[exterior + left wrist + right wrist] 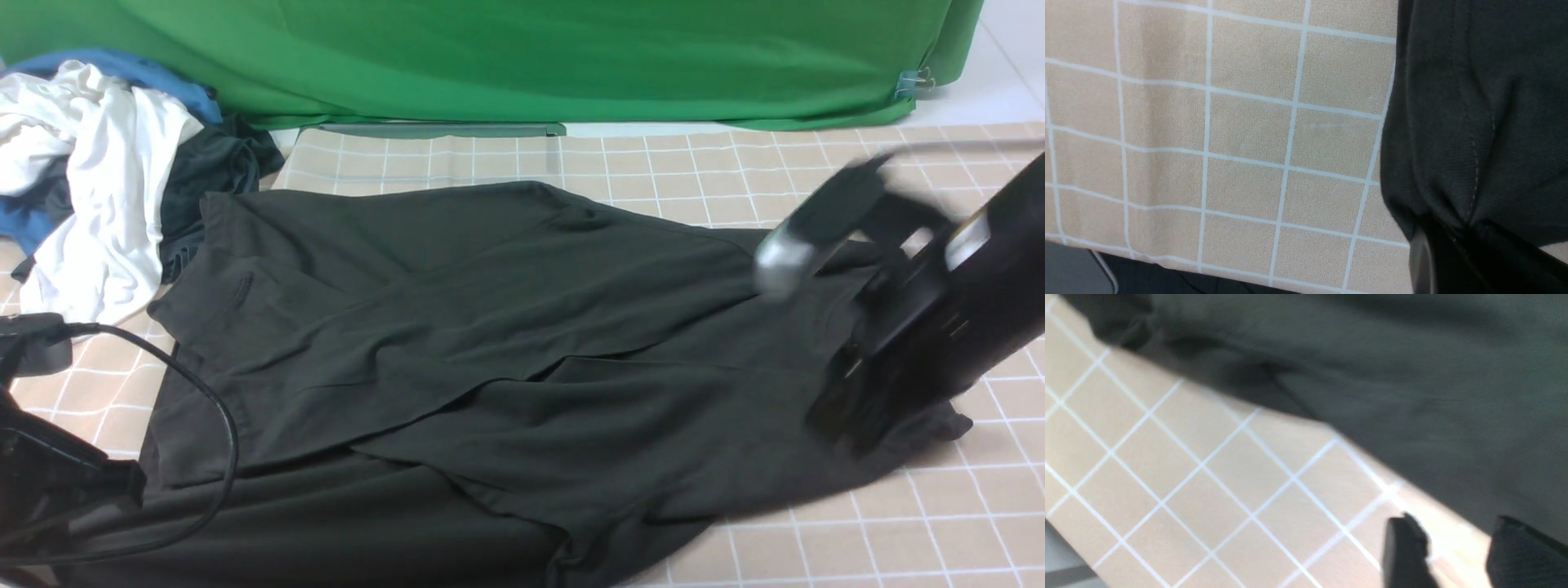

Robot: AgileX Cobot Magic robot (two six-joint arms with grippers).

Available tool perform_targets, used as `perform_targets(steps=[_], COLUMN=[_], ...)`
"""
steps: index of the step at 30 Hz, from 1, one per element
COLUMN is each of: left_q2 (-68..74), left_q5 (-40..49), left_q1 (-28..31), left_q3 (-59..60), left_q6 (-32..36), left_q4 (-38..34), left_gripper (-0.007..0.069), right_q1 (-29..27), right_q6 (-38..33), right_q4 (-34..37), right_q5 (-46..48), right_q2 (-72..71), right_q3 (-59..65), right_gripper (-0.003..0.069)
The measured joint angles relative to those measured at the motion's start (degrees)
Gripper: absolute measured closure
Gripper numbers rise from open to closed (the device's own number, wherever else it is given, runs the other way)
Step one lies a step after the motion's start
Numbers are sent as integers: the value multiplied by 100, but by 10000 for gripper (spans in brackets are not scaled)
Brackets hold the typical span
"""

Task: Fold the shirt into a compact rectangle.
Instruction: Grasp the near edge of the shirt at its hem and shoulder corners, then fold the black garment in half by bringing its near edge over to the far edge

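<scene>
The left gripper [1461, 245] is clenching a bunched edge of the shirt [1478, 102]. In the left wrist view the dark fabric is gathering into creases that are converging at the gripper. The right gripper [1453, 522] is standing released, its two dark fingers [1404, 551] parted with only the beige checked surface [1188, 465] showing between them, and it is holding nothing. In the front view the shirt is lying spread across the middle of the surface, folded over itself in broad overlapping flaps, with its near left part reaching the left arm [57, 482] at the lower left corner. A black cable [224, 425] is curving over that part of the cloth. The right arm [922, 302] is showing blurred over the shirt's right edge. A pile of white, blue and dark grey clothes [98, 163] is sitting just beside the shirt's far left corner, in front of a green backdrop [571, 57].
</scene>
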Motion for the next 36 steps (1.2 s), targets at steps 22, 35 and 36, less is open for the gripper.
perform_targets(steps=[22,35,36], left_q2=[0,910,1241], left_q5=[-976,-1837,-1912], left_q1=[0,6,54], left_q3=[-91,-2132,-2417], left_q6=[-152,-514,-518], left_q4=[-578,-660,-667], left_gripper=[590,590,590], right_q1=[701,280,187], right_q6=[135,508,476], right_q4=[-1100,-1854,-1854], right_q5=[-2349,-1663,-1663], right_q2=[1633,1535,1584], right_q3=[352,-1356,-1534], right_gripper=[533,592,592])
